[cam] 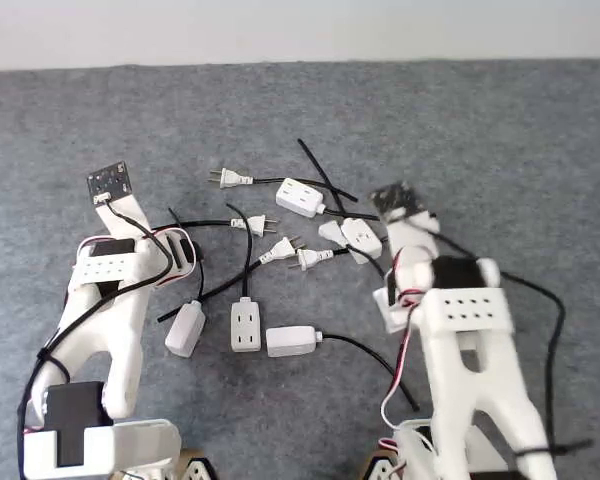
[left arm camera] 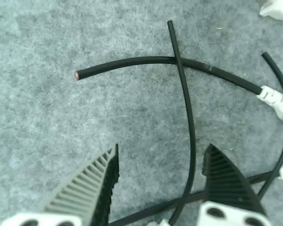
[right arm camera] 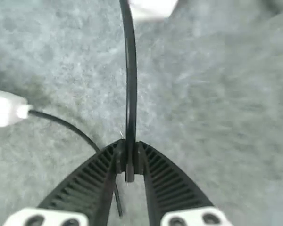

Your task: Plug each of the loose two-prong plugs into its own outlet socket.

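Right gripper (right arm camera: 128,162), mine: jaws clamped on a thin black rubber cord (right arm camera: 130,75). Left gripper (left arm camera: 162,153), mine: jaws apart over grey carpet (left arm camera: 52,127). White two-prong plugs (cam: 261,224): loose on the carpet, beside white plastic outlet sockets (cam: 244,326).

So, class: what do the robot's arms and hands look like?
The left arm and right arm are white plastic with black motors, trailing black cables and red-white wires. The left hand and right hand have dark ribbed wedge fingers on white bases.
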Available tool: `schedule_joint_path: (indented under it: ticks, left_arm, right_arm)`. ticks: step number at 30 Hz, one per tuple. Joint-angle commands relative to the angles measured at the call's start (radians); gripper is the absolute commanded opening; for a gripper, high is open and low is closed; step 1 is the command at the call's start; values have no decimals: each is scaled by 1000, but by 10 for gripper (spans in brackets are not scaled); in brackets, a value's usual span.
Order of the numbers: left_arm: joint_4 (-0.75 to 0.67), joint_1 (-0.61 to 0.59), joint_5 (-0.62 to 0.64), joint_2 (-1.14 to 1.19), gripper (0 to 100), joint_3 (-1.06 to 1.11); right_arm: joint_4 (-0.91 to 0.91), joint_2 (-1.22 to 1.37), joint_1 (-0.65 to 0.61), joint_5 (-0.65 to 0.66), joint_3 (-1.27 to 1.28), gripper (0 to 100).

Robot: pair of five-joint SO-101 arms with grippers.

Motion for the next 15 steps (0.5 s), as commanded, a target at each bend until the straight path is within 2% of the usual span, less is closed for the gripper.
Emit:
schedule_joint_path:
  ticks: [1, 6, 10, 15]
  left_arm:
    - [-20, -8, -8, -5, 265, -45]
    - [-20, -8, -8, -5, 265, -45]
    - [-20, -9, -8, -5, 265, -45]
    - [-20, -9, -8, -6, 265, -45]
  right_arm:
    - [236, -93, 22, 58, -235, 10]
    - [481, -130, 28, 110, -502, 10]
    - [476, -136, 110, 114, -589, 9]
    - [476, -87, 140, 127, -603, 9]
